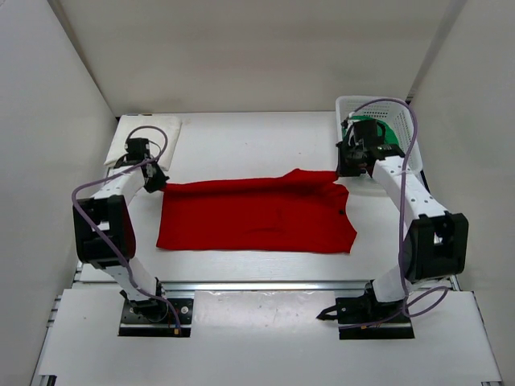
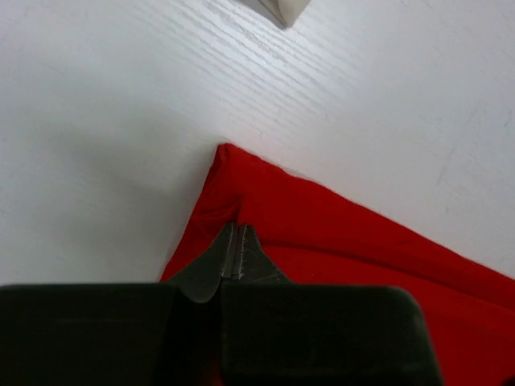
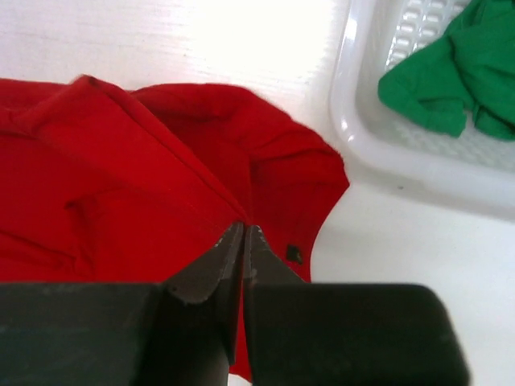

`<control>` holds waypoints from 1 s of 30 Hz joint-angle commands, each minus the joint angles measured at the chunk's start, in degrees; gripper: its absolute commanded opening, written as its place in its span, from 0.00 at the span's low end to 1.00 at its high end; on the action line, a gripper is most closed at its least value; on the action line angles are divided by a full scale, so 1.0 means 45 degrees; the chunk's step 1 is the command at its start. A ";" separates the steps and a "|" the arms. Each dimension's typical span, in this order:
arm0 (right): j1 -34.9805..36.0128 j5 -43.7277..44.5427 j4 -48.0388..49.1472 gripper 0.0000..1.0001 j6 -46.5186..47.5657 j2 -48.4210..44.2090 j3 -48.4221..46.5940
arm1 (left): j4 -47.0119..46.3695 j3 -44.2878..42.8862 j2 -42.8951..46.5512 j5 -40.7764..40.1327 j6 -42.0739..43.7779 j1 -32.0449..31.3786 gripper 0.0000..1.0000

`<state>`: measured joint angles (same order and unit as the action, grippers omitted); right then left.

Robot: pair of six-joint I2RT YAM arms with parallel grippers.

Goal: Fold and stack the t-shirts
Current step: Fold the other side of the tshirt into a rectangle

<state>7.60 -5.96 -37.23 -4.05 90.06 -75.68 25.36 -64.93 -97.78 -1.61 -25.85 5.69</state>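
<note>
A red t-shirt (image 1: 253, 217) lies spread across the middle of the table, folded into a wide band. My left gripper (image 1: 154, 181) is shut on its far left corner; in the left wrist view the jaws (image 2: 238, 229) are together with the red cloth (image 2: 362, 241) puckered at the tips. My right gripper (image 1: 348, 169) is shut on the far right corner; in the right wrist view the closed gripper (image 3: 244, 229) pinches a ridge of the red shirt (image 3: 121, 177). A green t-shirt (image 1: 385, 129) lies crumpled in the basket and also shows in the right wrist view (image 3: 459, 72).
A white plastic basket (image 1: 344, 106) stands at the back right, right behind my right gripper; its rim shows in the right wrist view (image 3: 362, 137). A white folded item (image 1: 153, 129) lies at the back left, its edge visible in the left wrist view (image 2: 283, 10). White walls enclose the table.
</note>
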 commanded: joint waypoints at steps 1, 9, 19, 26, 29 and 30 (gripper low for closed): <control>0.0304 0.1008 0.0637 0.00 -0.0308 -0.1319 0.1051 | -0.0361 0.0558 0.1433 0.0239 0.0177 -0.0132 0.00; 0.0129 0.1323 0.0852 0.01 -0.0896 -0.3819 0.4101 | -0.0499 0.1478 0.1687 0.0902 -0.0057 0.0062 0.00; 0.0323 0.1479 -0.0085 0.00 -0.1012 -0.6107 0.6211 | -0.0557 0.3430 0.2861 0.1313 -0.0018 0.0219 0.13; 0.1025 0.0484 -0.1042 0.13 -0.1365 -0.6166 0.7150 | -0.1610 0.4370 0.3659 0.2895 -0.1089 0.1507 0.47; 0.1047 0.0717 -0.1063 0.22 -0.1189 -0.6458 0.6762 | -0.2178 0.4701 0.5025 0.2255 -0.1443 0.1159 0.43; 0.1085 0.0757 -0.1004 0.23 -0.1228 -0.6517 0.6624 | -0.2392 0.4779 0.5145 0.2155 -0.1618 0.1099 0.43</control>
<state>12.08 -2.72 -42.33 -9.43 62.37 -43.07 20.67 -43.42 -81.12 7.86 -30.41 12.05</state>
